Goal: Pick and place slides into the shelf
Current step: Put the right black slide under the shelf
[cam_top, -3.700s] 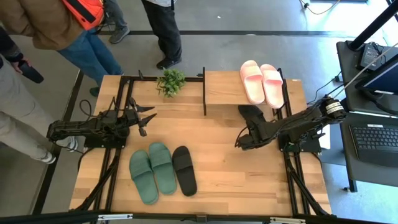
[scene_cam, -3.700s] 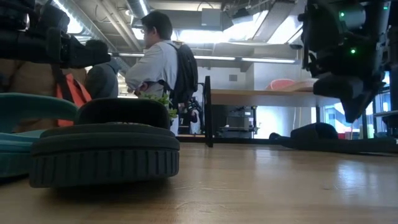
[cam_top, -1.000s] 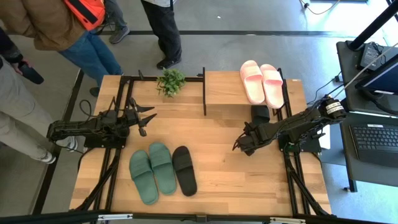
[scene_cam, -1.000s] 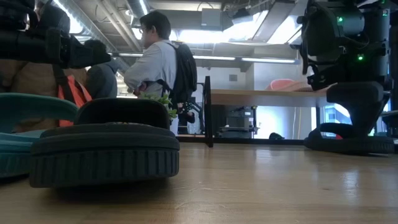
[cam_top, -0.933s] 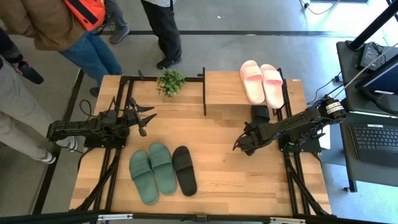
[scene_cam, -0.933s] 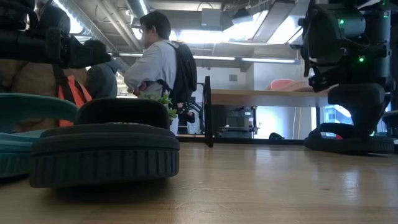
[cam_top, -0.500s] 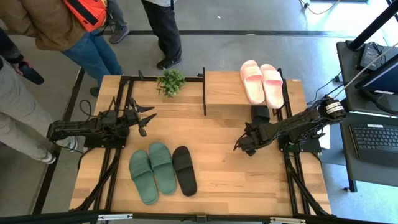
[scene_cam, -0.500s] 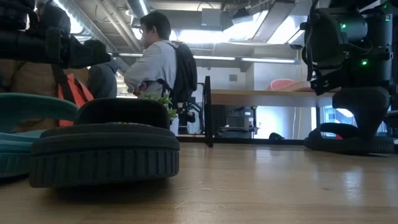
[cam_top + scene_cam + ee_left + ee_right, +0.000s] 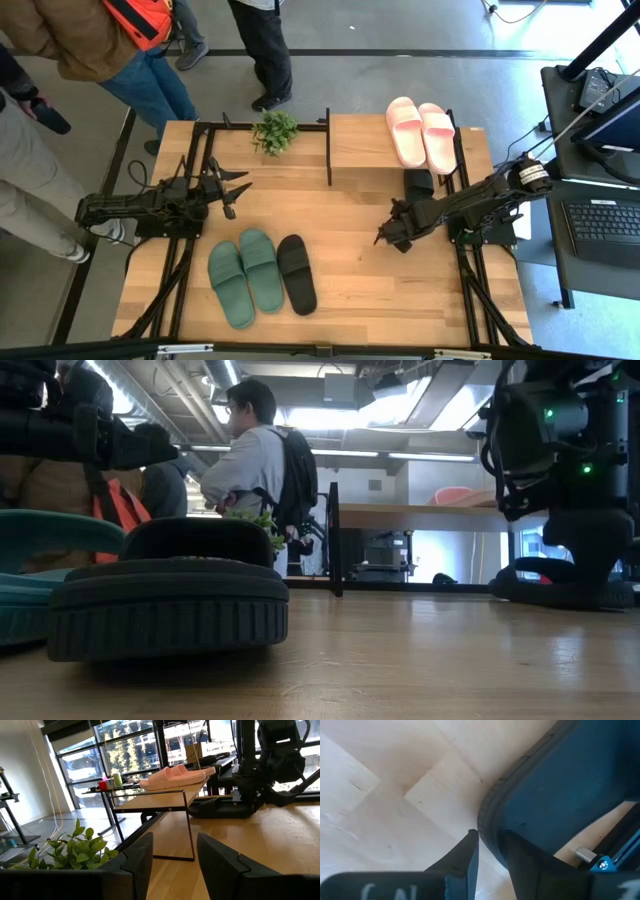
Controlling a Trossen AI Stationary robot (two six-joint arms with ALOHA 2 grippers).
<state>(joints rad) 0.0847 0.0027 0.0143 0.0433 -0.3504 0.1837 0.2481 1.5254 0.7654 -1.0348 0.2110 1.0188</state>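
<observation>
While the right fingers sit narrowly parted at its edge, holding nothing, a black foam slide lies under the light-wood shelf. Left fingers hang part-open, empty; green pair and second black slide lie near them.

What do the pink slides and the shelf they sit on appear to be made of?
The pink slides look like moulded foam or soft rubber, matte: thick rounded one-piece shapes with no seams. The shelf seems to be light wood with visible grain on its flat top, carried on a thin black frame, likely metal.
</observation>
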